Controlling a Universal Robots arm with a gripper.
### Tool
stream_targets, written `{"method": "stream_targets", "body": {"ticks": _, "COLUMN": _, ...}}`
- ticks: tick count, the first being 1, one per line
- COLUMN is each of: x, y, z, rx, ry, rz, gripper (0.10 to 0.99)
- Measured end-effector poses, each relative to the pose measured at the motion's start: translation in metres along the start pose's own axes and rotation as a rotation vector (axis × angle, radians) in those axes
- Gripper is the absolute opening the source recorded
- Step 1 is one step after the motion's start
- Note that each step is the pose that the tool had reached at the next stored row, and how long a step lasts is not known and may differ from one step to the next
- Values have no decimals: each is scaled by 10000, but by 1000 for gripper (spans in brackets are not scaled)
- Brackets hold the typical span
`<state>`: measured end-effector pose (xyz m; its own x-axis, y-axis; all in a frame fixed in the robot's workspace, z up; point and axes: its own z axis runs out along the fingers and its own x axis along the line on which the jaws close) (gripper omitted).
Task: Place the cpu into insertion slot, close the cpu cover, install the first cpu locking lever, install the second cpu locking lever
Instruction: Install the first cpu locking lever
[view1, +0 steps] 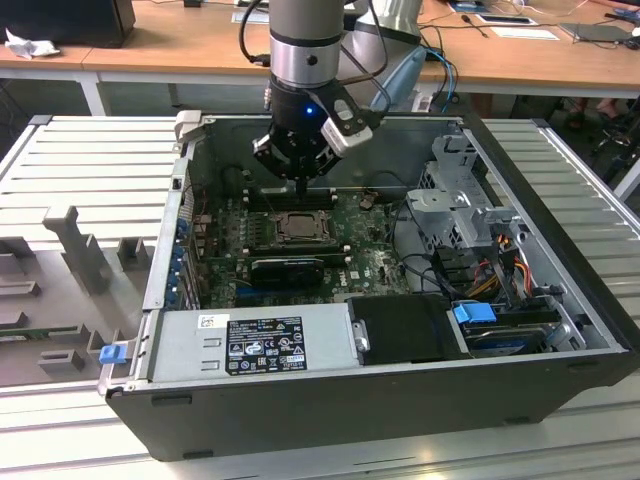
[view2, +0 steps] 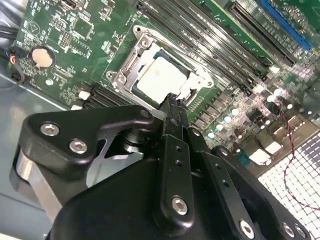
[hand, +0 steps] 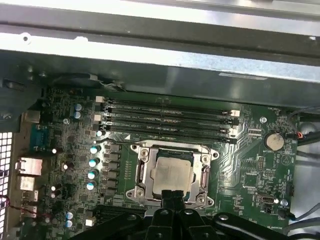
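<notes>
Your black pincer (hand: 173, 196) is clenched on nothing, its tip in the air above the thin silvery square metal cpu cover (hand: 141, 175). The cover lies flat around the pale beige-silver square cpu (hand: 172, 172), seated in the metal-rimmed insertion slot (hand: 212, 150) on the green motherboard (hand: 260, 165).

Wooden desks (view1: 180, 40) behind a ribbed grey metal table (view1: 90, 160)

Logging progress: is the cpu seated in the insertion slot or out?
Seated: the cpu lies flat inside the insertion slot, metal rim around it.
</notes>
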<state>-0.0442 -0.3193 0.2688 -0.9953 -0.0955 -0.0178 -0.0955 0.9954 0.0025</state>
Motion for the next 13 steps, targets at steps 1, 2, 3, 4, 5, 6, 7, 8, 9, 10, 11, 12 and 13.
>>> {"method": "stream_targets", "body": {"ticks": 1, "x": 36, "y": 4, "z": 0, "rx": 3, "ry": -40, "rz": 1, "gripper": 106}}
{"method": "stream_targets", "body": {"ticks": 2, "x": 58, "y": 6, "z": -1, "rx": 2, "ry": -54, "rz": 2, "gripper": 106}}
{"method": "stream_targets", "body": {"ticks": 3, "x": 85, "y": 8, "z": -1, "rx": -11, "ry": -63, "rz": 22, "gripper": 106}}
{"method": "stream_targets", "body": {"ticks": 4, "x": 88, "y": 9, "z": -1, "rx": -135, "ry": -75, "rz": 148, "gripper": 106}}
{"method": "stream_targets", "body": {"ticks": 5, "x": 89, "y": 9, "z": -1, "rx": -197, "ry": -81, "rz": 361, "gripper": 106}}
{"method": "stream_targets", "body": {"ticks": 6, "x": 92, "y": 9, "z": 0, "rx": -195, "ry": -81, "rz": 525, "gripper": 106}}
{"method": "stream_targets", "body": {"ticks": 7, "x": 101, "y": 10, "z": 1, "rx": -196, "ry": -82, "rz": 552, "gripper": 106}}
{"method": "stream_targets", "body": {"ticks": 8, "x": 121, "y": 12, "z": 1, "rx": -196, "ry": -81, "rz": 554, "gripper": 106}}
{"method": "stream_targets", "body": {"ticks": 9, "x": 150, "y": 15, "z": 2, "rx": -195, "ry": -80, "rz": 554, "gripper": 106}}
{"method": "stream_targets", "body": {"ticks": 10, "x": 172, "y": 17, "z": 4, "rx": -195, "ry": -80, "rz": 555, "gripper": 106}}
{"method": "stream_targets", "body": {"ticks": 11, "x": 205, "y": 20, "z": 7, "rx": -195, "ry": -80, "rz": 553, "gripper": 106}}
{"method": "stream_targets", "body": {"ticks": 12, "x": 250, "y": 24, "z": 10, "rx": -195, "ry": -80, "rz": 554, "gripper": 106}}
{"method": "stream_targets", "body": {"ticks": 13, "x": 268, "y": 26, "z": 11, "rx": -196, "ry": -81, "rz": 556, "gripper": 106}}
